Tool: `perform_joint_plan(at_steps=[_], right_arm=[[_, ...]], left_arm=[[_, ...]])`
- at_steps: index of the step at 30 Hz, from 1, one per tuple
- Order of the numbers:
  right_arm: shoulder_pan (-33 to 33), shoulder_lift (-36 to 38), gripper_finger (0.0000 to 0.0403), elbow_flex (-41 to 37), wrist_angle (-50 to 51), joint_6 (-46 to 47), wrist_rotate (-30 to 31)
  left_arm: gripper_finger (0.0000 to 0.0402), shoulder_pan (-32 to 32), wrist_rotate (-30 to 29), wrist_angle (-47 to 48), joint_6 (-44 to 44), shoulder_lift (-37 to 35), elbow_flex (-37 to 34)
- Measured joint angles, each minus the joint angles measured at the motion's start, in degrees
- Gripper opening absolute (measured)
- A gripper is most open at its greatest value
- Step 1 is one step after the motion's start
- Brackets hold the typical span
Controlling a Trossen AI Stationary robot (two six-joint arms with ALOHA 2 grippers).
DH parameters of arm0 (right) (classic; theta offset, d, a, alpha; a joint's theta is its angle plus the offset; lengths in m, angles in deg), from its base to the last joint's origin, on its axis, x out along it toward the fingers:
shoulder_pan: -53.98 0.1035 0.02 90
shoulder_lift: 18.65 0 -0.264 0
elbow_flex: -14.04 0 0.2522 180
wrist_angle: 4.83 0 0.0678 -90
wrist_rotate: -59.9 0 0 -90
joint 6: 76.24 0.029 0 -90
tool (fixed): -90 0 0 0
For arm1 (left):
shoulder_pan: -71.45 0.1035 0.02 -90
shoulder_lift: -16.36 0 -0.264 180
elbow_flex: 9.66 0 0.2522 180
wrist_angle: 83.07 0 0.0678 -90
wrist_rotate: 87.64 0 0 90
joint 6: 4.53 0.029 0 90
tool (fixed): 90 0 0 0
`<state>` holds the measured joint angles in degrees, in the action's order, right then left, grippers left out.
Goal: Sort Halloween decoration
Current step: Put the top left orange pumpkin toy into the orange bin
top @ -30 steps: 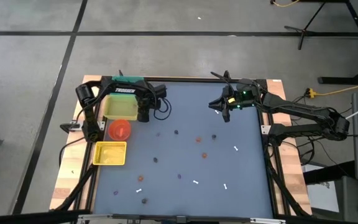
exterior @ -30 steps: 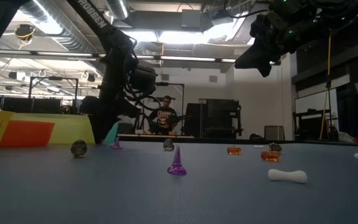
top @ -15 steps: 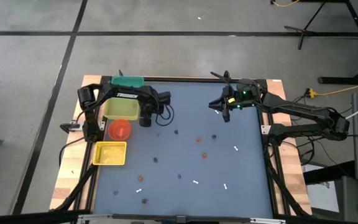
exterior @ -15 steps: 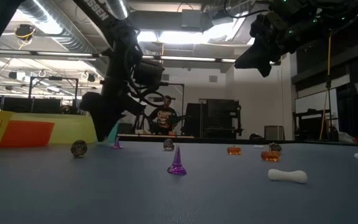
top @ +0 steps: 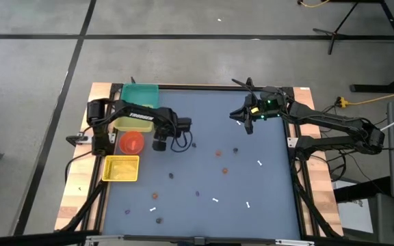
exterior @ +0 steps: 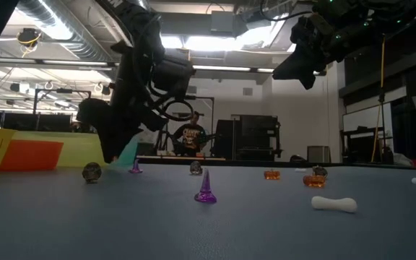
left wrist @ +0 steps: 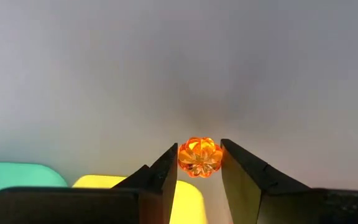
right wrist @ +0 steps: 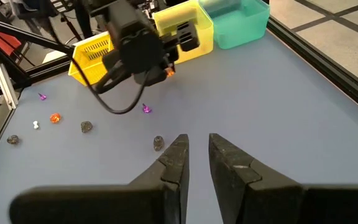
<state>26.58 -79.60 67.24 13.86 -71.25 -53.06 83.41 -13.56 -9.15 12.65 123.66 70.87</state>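
Above the bench (top: 204, 164), beside the red bin (top: 131, 142), my left gripper (left wrist: 199, 163) hangs clamped on an orange pumpkin trinket (left wrist: 199, 156), its arm bent out from the bins. Since a second ago it has swung away from the yellow bin (top: 130, 121) toward bench centre. My right gripper (right wrist: 196, 152) waits raised at the far side, fingers narrowly apart, nothing between them.

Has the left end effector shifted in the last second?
Yes. In the high view the left end effector has moved from beside the yellow bin toward the red bin, holding an orange trinket.
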Motion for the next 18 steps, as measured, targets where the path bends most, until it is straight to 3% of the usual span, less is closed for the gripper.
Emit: perform_joint_plan(at_steps=[18], right_arm=[[0.01,0.0,0.006,0.0,0.0,-0.87,0.0]], left_arm=[[0.0096,-7.57,-0.01,14.02,-12.78,-0.09,0.88]])
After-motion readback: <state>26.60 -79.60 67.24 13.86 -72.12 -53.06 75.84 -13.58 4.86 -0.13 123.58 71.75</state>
